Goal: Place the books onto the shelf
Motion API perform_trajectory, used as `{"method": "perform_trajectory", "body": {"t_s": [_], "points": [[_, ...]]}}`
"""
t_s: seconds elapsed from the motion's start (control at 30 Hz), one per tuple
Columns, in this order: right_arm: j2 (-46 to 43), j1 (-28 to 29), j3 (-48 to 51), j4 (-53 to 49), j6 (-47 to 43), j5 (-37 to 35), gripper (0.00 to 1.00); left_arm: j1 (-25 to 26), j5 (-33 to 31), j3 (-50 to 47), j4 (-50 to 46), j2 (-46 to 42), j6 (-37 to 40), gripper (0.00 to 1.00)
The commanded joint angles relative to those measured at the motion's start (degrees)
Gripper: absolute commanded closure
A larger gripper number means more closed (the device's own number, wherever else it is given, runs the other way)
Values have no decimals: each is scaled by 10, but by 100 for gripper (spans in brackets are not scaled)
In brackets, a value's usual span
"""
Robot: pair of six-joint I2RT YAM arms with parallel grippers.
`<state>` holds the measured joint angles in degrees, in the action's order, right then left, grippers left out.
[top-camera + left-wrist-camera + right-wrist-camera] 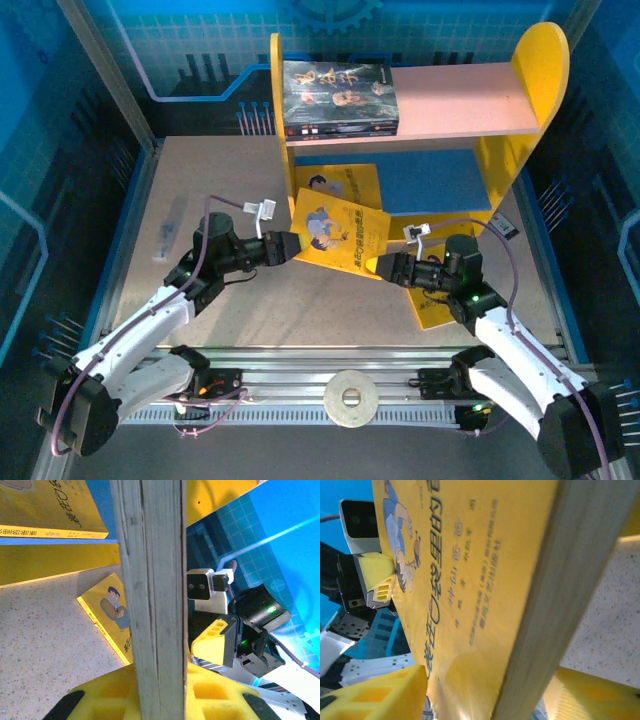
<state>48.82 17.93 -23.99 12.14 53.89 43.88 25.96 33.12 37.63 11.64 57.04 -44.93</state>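
Shelf (450, 95): one; yellow books (338, 232): three.

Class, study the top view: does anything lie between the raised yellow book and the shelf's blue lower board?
Yes. A second yellow book lies across the front left of the blue lower board, directly beyond the raised yellow book. The board's right part looks free.

Book held nearly flat, pinched between yellow fingers (105, 700), yellow book (107, 615) lying behind
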Motion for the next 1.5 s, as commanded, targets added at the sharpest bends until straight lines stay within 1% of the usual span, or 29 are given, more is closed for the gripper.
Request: {"method": "perform_trajectory", "body": {"t_s": [0.0, 0.03, 0.13, 0.23, 0.3, 0.33, 0.4, 0.47, 0.53, 0.57, 0.6, 0.63, 0.8, 0.9, 1.03, 1.13, 1.27, 1.47], "points": [[1, -2, -6, 30, 9, -2, 49, 13, -15, 10, 53, 3, 12, 100], [1, -3, -7, 30, 7, -3, 57, 16, -17, 11, 52, 6, 12, 100], [-4, -6, -14, 30, 0, -2, 73, 21, -22, 16, 47, 14, 16, 100], [-9, -15, -27, 12, -12, 5, 85, 25, -28, 22, 37, 19, 23, 100], [-14, -25, -36, -5, -24, 13, 89, 25, -31, 24, 32, 22, 24, 100], [-17, -32, -41, -14, -30, 18, 91, 26, -33, 25, 30, 23, 23, 96], [-23, -47, -51, -32, -41, 32, 93, 26, -37, 28, 25, 23, 24, 83], [-30, -63, -63, -60, -58, 45, 95, 26, -37, 30, 20, 23, 26, 68], [-39, -80, -77, -90, -79, 57, 96, 26, -40, 33, 7, 20, 32, 58], [-44, -89, -85, -109, -92, 62, 96, 26, -48, 35, -3, 18, 36, 51], [-46, -97, -95, -129, -106, 67, 96, 26, -56, 37, -16, 16, 40, 48], [-47, -104, -104, -148, -118, 73, 96, 25, -62, 39, -28, 14, 43, 46], [-36, -137, -147, -211, -184, 89, 96, 25, -87, 48, -82, 2, 58, 43], [-14, -150, -163, -208, -204, 98, 96, 25, -114, 56, -134, -15, 74, 43], [29, -155, -185, -183, -230, 111, 96, 25, -136, 57, -175, -41, 83, 42], [69, -155, -221, -221, -282, 111, 96, 25, -152, 60, -206, -60, 85, 42], [110, -157, -247, -217, -312, 116, 96, 25, -172, 68, -248, -79, 92, 42], [170, -160, -302, -240, -366, 114, 96, 25, -187, 72, -274, -98, 95, 41]]}}
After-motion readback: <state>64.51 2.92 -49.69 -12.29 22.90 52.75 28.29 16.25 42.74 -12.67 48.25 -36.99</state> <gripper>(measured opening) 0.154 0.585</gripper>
